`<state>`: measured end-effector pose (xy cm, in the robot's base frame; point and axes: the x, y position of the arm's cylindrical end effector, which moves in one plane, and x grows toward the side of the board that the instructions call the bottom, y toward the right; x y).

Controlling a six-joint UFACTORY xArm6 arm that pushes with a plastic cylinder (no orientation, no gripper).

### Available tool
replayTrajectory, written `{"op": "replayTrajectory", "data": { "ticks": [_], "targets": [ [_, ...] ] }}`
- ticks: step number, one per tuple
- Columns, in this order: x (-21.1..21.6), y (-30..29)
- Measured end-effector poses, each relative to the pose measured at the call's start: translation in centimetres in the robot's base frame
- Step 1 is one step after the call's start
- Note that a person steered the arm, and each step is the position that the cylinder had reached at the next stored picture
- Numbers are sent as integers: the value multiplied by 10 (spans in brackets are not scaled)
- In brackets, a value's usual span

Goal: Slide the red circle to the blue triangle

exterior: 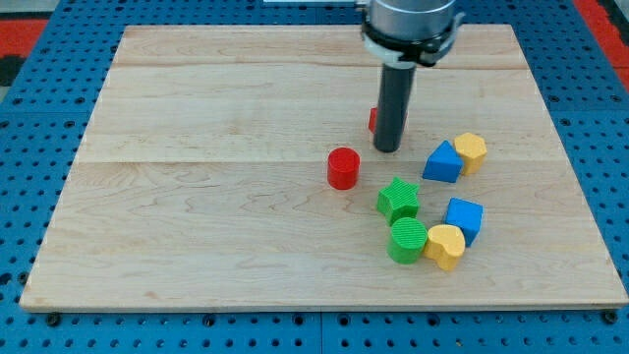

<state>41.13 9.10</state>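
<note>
The red circle [343,168] is a short red cylinder near the board's middle. The blue triangle [443,162] lies to its right, touching a yellow block [472,150] on its right side. My tip [386,149] is on the board, just up and right of the red circle and left of the blue triangle, with a small gap to each. A second red block [373,120] is mostly hidden behind the rod.
A green star [398,199], a green cylinder [407,240], a yellow heart [445,246] and a blue cube [463,218] cluster below the blue triangle. The wooden board [197,197] sits on a blue pegboard.
</note>
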Motion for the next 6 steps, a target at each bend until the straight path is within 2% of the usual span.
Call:
{"op": "replayTrajectory", "data": {
  "ticks": [1, 3, 4, 5, 6],
  "targets": [
    [-23, 0],
    [19, -148],
    [63, -91],
    [64, -55],
    [36, -1]
  ]
}}
